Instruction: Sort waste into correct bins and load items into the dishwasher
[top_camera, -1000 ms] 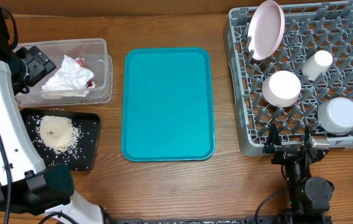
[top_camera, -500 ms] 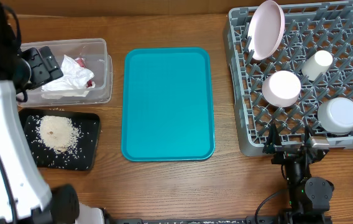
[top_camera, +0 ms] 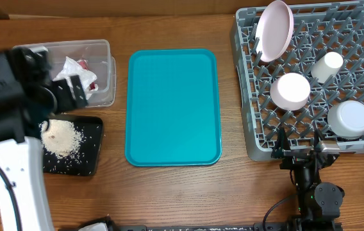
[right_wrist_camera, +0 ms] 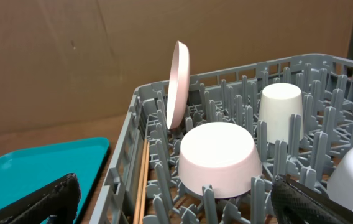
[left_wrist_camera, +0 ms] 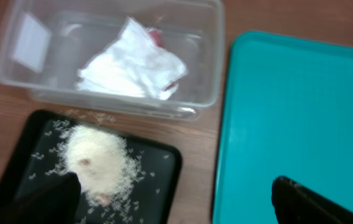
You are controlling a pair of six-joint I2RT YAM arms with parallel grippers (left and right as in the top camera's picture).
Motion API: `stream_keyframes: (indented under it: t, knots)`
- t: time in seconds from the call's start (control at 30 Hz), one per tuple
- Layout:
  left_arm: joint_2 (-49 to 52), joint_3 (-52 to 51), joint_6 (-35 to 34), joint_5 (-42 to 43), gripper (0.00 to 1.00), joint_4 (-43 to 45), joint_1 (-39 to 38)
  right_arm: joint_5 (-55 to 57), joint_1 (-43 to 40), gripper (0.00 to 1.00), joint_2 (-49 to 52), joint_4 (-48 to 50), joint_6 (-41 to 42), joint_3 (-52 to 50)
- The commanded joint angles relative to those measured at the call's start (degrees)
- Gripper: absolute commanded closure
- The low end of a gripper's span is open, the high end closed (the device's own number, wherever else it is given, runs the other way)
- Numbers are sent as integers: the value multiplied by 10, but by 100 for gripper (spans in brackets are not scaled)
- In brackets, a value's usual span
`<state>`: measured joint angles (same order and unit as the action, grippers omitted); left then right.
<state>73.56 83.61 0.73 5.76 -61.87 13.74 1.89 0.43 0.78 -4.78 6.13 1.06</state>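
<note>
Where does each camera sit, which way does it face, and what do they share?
Overhead: above the table, looking straight down on teal tray, dish rack, clear tub, black tray; left arm and right arm show.
Left wrist: over the left side, looking down at napkin in the clear tub, rice on the black tray; open left gripper at bottom.
Right wrist: low beside the dish rack, looking level across plate, bowl, cup; open right gripper at bottom.
Shared: teal tray shows in all three.
</note>
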Motion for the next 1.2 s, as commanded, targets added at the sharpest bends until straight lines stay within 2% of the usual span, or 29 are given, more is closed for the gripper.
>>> stream_keyframes:
  t: [0.0, 0.4, 0.73, 0.9, 1.1, 1.17]
  knots:
    - [-74, -106, 45, 60, 0, 64, -11, 4, 3, 0, -6, 1, -2, -6]
    - [-283, -508, 44, 104, 0, 394, -30, 4, 3, 0, -6, 1, -2, -6]
    - [-410, -730, 33, 104, 0, 620, -75, 4, 3, 0, -6, 1, -2, -6]
    - [-470, -788, 33, 104, 0, 658, -75, 4, 3, 0, -6, 1, -2, -6]
    - [-535, -832, 33, 103, 0, 658, -75, 4, 3, 0, -6, 1, -2, -6]
    - [-556, -833, 32, 92, 0, 631, -76, 4, 3, 0, -6, 1, -2, -6]
